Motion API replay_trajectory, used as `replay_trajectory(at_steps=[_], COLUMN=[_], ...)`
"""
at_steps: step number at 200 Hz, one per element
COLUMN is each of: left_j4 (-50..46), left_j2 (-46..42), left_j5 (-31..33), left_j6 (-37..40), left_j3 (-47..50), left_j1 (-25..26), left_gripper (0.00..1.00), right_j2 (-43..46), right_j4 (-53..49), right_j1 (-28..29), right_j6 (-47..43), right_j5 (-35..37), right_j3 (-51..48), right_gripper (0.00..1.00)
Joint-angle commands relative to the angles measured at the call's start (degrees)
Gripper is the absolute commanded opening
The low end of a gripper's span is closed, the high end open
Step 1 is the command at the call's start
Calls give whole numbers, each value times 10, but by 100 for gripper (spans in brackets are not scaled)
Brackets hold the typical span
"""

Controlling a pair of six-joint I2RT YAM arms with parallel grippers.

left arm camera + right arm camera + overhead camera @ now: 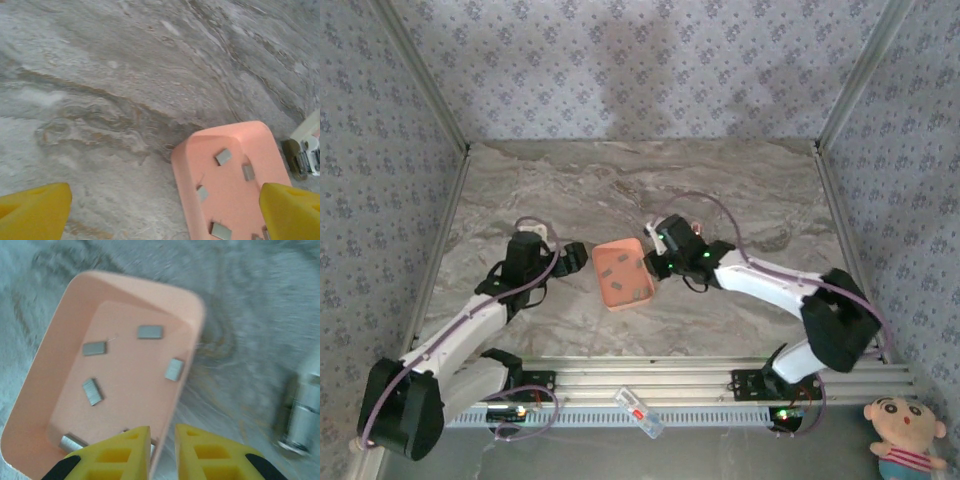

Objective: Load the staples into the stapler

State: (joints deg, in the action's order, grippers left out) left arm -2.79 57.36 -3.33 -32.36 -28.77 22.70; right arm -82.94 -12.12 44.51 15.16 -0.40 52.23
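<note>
Top view: a pink tray (638, 296) sits near the middle of the marble-patterned table (650, 180), turned slightly askew. The staples (622, 263) are tiny dark specks on its floor. The left gripper (570, 258) hovers at the tray's 9 o'clock, just beside it. The right gripper (653, 262) is at the tray's 3 o'clock, above its rim. A small clear plastic case (638, 412) lies on the aluminium rail at 6 o'clock, and a plush doll (905, 440) sits in the corner at 5 o'clock.

Left wrist view: the left gripper (165, 212) is spread wide and holds nothing, one yellow fingertip (32, 210) at 8 o'clock and the other at 4 o'clock. The tray (225, 135) lies at 5 o'clock, with staples (223, 156) scattered flat and apart on its floor. The stapler (300, 157), white with a metal end, stands on the table at 3 o'clock, just beyond the tray's corner.

Right wrist view: the right gripper (162, 452), at 6 o'clock, is closed to a narrow gap over the tray's wall (192, 335), both fingers hovering above it, not gripping it. The staples (150, 331) lie loose on the tray floor, none touching another. The stapler's silvery end (300, 415) is a blur at 4 o'clock, apart from the tray.
</note>
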Motion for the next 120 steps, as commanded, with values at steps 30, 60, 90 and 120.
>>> replay_trajectory(at_steps=[30, 60, 90, 120], left_j4=[38, 49, 55, 57], left_j2=[65, 98, 111, 114], left_j5=[29, 32, 39, 50], left_j6=[29, 26, 17, 12], left_j3=[-75, -91, -92, -89], left_j1=[78, 103, 116, 121], left_gripper=[95, 95, 95, 95], right_j2=[125, 153, 134, 106], right_j4=[-157, -180, -180, -174], right_j1=[-62, -123, -157, -163], right_j6=[117, 158, 172, 173], right_j5=[54, 13, -13, -21], right_j3=[-70, -125, -152, -166], right_gripper=[20, 20, 20, 20])
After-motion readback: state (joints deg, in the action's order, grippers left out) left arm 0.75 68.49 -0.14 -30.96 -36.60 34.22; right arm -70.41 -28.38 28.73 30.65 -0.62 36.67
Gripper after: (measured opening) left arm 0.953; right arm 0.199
